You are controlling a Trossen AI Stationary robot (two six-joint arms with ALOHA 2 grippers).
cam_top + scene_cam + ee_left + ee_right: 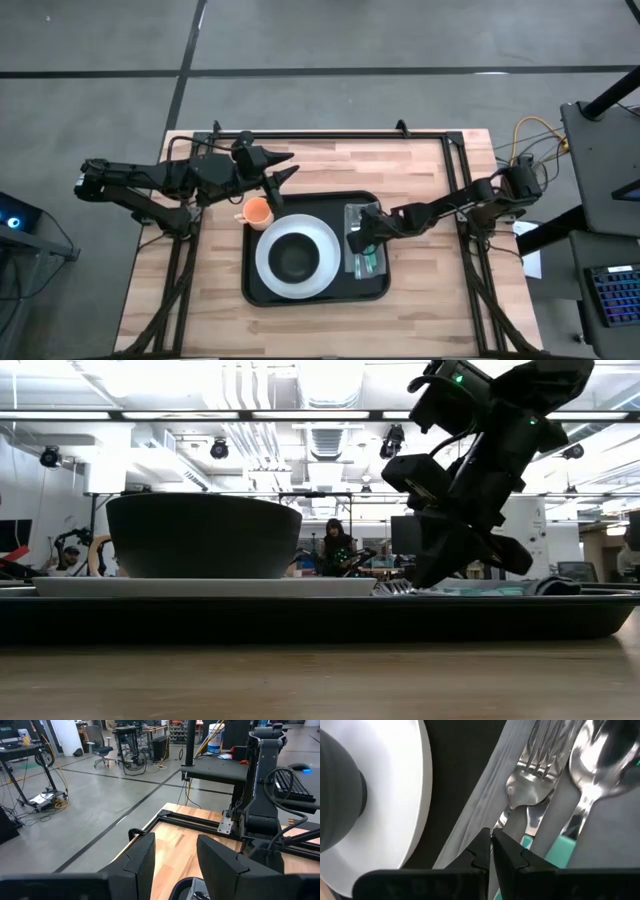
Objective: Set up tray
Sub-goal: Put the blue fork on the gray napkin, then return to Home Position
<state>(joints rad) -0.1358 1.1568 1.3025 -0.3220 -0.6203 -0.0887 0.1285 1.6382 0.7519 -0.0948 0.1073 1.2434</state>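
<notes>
From above, the black tray (317, 292) lies at the middle of the wooden table (430, 170), carrying a white plate (268, 268) with a dark bowl (295, 258) on it and, along its right side, a grey napkin (372, 262) with cutlery. The right tool (356, 240) is lowered over the napkin's inner edge, between plate and cutlery. The left tool (288, 166) hovers above the table beyond the tray's far left corner, and an orange cup (257, 211) stands just inside that corner.

At table height, the tray (300, 615) stretches across the picture, with the plate (200, 586) and bowl (203, 536) at left and the right arm reaching down onto the cutlery at right. People sit in the room behind.

The left wrist camera shows the left tool (175, 851) with a clear gap between its two dark fingers (142, 855), nothing held in it, looking over bare table (200, 822) toward the floor and workshop beyond.

The right wrist camera shows the right tool (491, 840) with its fingertips (481, 846) pressed together, gripping nothing, their tips just at the fold of the napkin (485, 800) beside a fork (532, 775) and a spoon (597, 757). The plate (407, 800) and the edge of the bowl (340, 795) lie to one side on the tray (455, 765).
</notes>
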